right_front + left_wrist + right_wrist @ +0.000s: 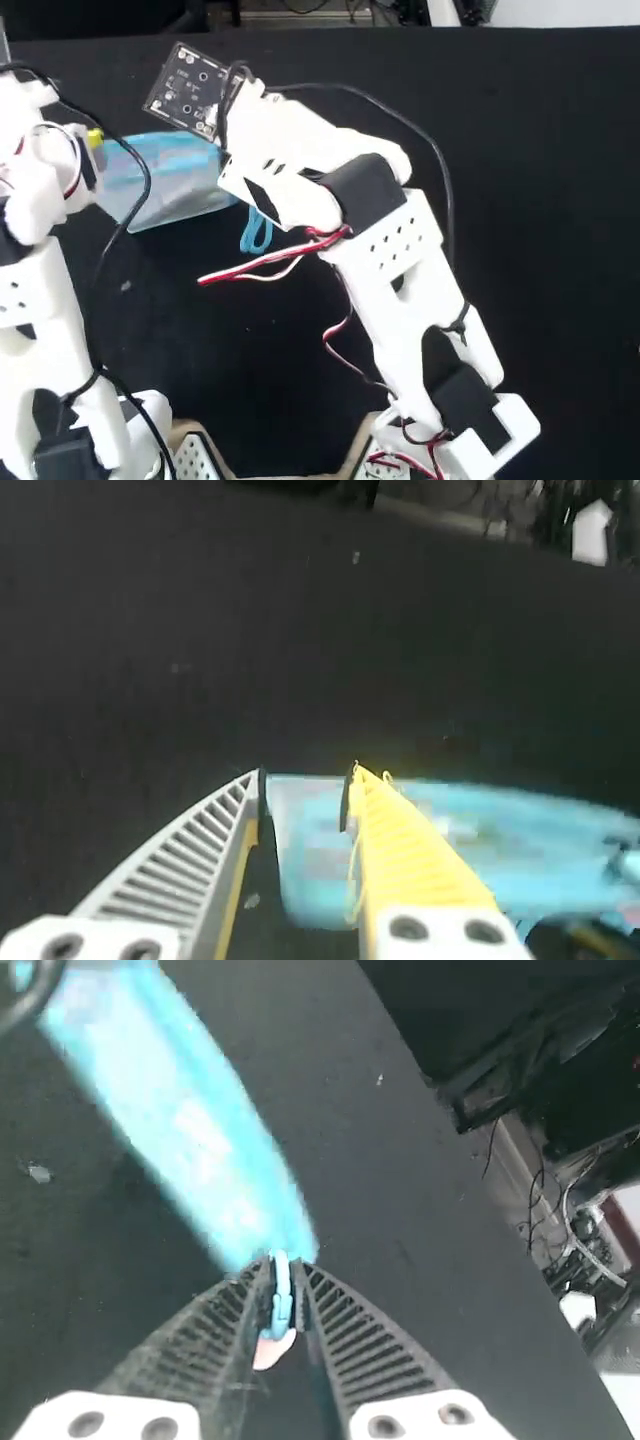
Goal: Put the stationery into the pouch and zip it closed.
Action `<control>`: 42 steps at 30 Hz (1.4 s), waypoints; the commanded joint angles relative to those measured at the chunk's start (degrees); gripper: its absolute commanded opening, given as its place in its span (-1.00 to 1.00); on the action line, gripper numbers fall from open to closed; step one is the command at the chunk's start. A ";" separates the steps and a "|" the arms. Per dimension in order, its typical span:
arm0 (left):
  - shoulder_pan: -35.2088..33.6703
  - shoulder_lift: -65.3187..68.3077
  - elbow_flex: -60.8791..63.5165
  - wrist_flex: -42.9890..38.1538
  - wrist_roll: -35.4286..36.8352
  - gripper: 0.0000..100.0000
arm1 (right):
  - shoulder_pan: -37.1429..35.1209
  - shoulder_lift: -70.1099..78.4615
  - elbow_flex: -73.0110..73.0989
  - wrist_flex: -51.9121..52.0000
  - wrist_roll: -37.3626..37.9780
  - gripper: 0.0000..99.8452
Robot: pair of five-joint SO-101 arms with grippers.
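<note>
At opposite pouch [165, 185] ends: right gripper [284, 1263] pinching zip pull [281, 1305], left gripper [305, 775] part open at far end, long axis between them.

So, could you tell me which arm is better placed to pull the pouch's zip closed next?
The right, I think. The right fingers are shut on a small blue tab at the pouch's end, likely the zip pull, while the left fingers are part open at its other end.
</note>
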 commanded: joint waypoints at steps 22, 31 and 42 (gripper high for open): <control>2.07 -6.33 -4.79 12.31 -5.10 -0.70 | -0.09 -0.31 -3.30 1.32 0.18 -0.98; 7.69 -14.86 11.38 13.10 -16.09 -0.70 | 0.00 -0.31 -3.30 1.23 0.18 -0.98; 6.20 -17.41 28.62 -0.79 -19.96 -0.70 | 0.00 -0.31 -2.86 1.58 0.53 -0.98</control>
